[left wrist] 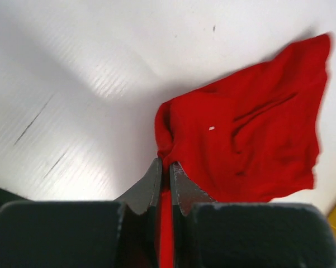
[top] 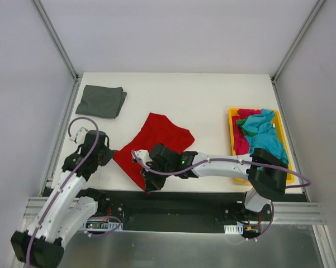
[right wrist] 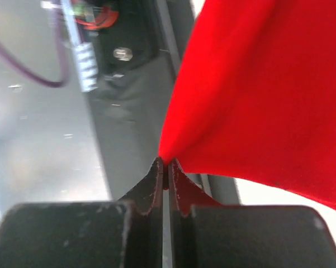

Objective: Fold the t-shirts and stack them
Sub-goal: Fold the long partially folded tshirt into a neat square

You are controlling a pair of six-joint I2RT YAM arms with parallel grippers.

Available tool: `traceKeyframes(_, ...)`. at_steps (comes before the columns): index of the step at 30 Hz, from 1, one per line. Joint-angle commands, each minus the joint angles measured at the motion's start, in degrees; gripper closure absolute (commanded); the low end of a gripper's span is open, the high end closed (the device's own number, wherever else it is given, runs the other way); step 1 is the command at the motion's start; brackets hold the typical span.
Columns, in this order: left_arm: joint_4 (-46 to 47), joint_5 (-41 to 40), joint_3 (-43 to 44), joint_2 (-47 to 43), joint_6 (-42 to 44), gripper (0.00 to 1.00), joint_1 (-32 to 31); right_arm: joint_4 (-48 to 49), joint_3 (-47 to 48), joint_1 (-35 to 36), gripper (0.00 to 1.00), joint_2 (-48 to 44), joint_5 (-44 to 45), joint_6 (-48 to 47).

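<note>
Red t-shirt [top: 162, 137] | left hand [left wrist: 164, 166] pinching edge | right hand [right wrist: 165, 164] pinching corner

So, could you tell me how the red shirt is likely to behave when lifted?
Probably floppy: the red shirt bunches and creases at the left gripper. Likely light: a small pinch in the right gripper pulls a corner taut. It would probably sag between them.

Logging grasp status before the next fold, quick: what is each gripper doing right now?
Left gripper: closed, holding the red t-shirt at a bunched edge.
Right gripper: closed, holding the same red t-shirt at another edge.
</note>
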Motion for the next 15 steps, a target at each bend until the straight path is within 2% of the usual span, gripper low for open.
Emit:
traceKeyframes(1, -7.59, -6.4, 0.19, -12.88, -1.71, 1.0, 0.7, 8.52, 0.66, 4.86, 1.0, -2.54, -14.33, 9.43)
traceKeyframes(4, -9.52, -6.39, 0.89, -19.14, -1.27, 1.0, 0.7, 12.4, 1.54, 6.09, 0.99, -2.37, -16.27, 12.25)
traceKeyframes(7, -11.72, -6.57, 2.73, -20.73, -0.91, 1.0, 0.7, 15.22, 1.1, 6.27, 1.0, -2.63, -17.77, 14.27)
traceKeyframes(10, -11.81, -5.96, 4.75, -18.9, -0.12, 1.0, 0.7, 15.66, -0.39, 6.27, 1.0, -4.12, -15.24, 14.98)
traceKeyframes(15, -7.69, -1.57, 8.71, -9.86, 1.72, 1.0, 0.61, 14.26, -4.17, 4.52, 1.0, -9.73, -10.05, 14.46)
